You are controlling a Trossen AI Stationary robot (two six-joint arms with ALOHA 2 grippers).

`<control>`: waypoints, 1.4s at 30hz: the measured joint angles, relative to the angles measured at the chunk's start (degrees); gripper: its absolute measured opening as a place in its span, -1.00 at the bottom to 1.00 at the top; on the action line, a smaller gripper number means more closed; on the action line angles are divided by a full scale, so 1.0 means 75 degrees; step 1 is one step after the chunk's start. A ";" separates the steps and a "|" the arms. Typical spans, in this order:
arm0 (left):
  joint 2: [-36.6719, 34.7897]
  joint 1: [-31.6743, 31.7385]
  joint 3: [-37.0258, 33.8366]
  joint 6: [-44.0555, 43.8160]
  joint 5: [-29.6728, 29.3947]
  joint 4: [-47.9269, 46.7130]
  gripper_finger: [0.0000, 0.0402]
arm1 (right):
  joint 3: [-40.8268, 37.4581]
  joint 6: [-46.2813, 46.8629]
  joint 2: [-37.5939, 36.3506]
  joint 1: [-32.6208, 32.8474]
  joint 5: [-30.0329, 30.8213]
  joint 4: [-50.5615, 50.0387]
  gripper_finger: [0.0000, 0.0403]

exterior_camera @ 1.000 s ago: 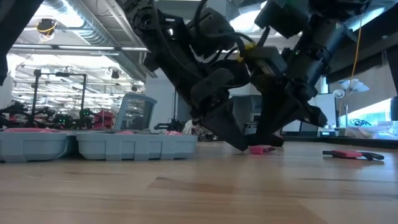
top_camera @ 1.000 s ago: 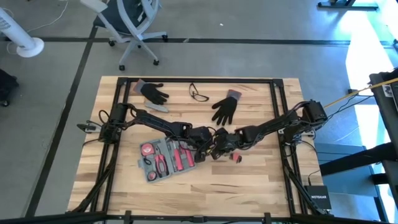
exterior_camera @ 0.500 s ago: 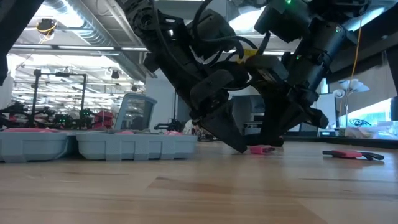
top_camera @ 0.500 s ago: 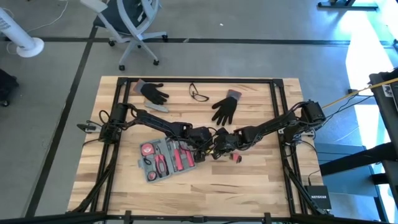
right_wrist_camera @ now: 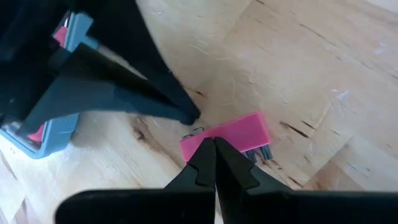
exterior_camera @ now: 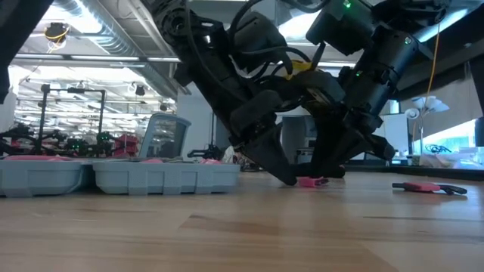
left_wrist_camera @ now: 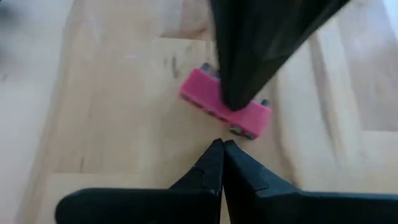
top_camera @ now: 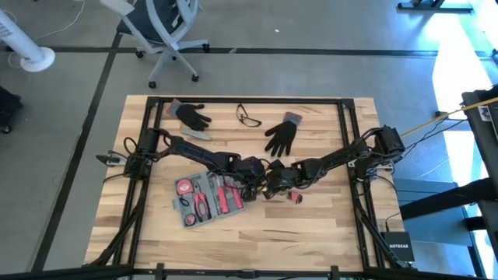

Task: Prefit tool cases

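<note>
Open tool case (top_camera: 207, 197) shown lying left of the bench (top_camera: 327, 225) centre. Both end effectors, left (left_wrist_camera: 222, 144) and right (right_wrist_camera: 214, 144), are clenched empty, tips meeting at a small pink block (left_wrist_camera: 205, 99) beside the case.

On the wooden table (top_camera: 311, 233), the open tool case (top_camera: 208, 197) lay left of centre while the left pincer (top_camera: 259, 189) and right pincer (top_camera: 271, 187) met beside it, with two black gloves (top_camera: 282, 134) and glasses (top_camera: 248, 117) beyond.
</note>
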 joint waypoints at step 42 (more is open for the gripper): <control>-0.0205 -0.0328 0.0006 0.0551 0.0267 0.0038 -1.00 | -0.0038 0.0035 -0.0399 0.0184 0.0050 -0.0044 -1.00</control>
